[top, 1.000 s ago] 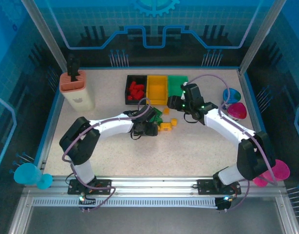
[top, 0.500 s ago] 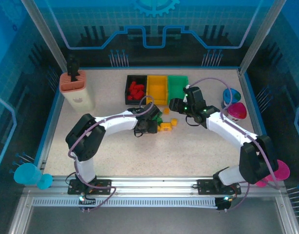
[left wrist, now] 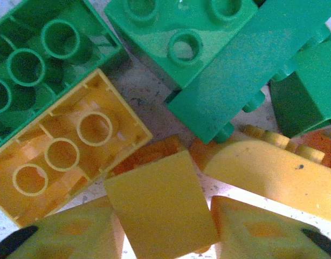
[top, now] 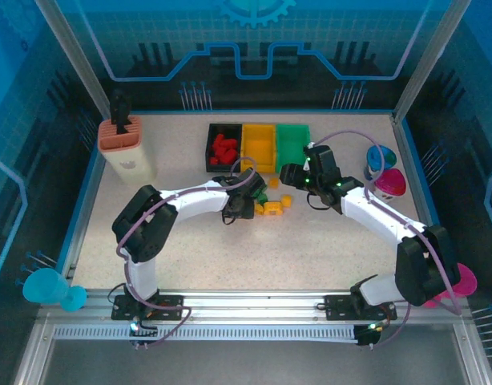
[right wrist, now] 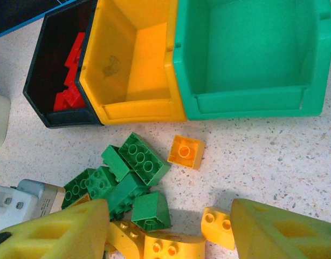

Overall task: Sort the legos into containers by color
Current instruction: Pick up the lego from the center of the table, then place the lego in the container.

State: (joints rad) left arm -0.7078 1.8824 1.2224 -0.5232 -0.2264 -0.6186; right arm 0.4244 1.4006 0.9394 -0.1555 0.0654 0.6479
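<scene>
Your loose plastic studded bricks (right wrist: 134,181) lie heaped on the speckled white tabletop (right wrist: 273,162), just in front of the 3 open bins. Green and yellow-orange pieces are mixed together, several upside down. 1 small yellow-orange brick (right wrist: 186,151) lies apart from the heap, nearer the green plastic bin (right wrist: 246,102). The red bricks (right wrist: 71,81) sit inside the black plastic bin (right wrist: 39,91), and the yellow plastic bin (right wrist: 138,110) stands between those 2, touching both. Your left gripper (left wrist: 165,226) is down in the heap, its yellow pads (left wrist: 74,234) closing around a sloped yellow brick (left wrist: 160,208), not yet gripping it. Your right gripper (right wrist: 168,216) hangs to the right of the heap, toward its back, jaws released and wide apart, grasping nothing. Well off to the left stands a salmon-pink slotted holder (top: 122,138). To the right are a blue round cup (top: 378,152) and a magenta round cup (top: 392,183).
</scene>
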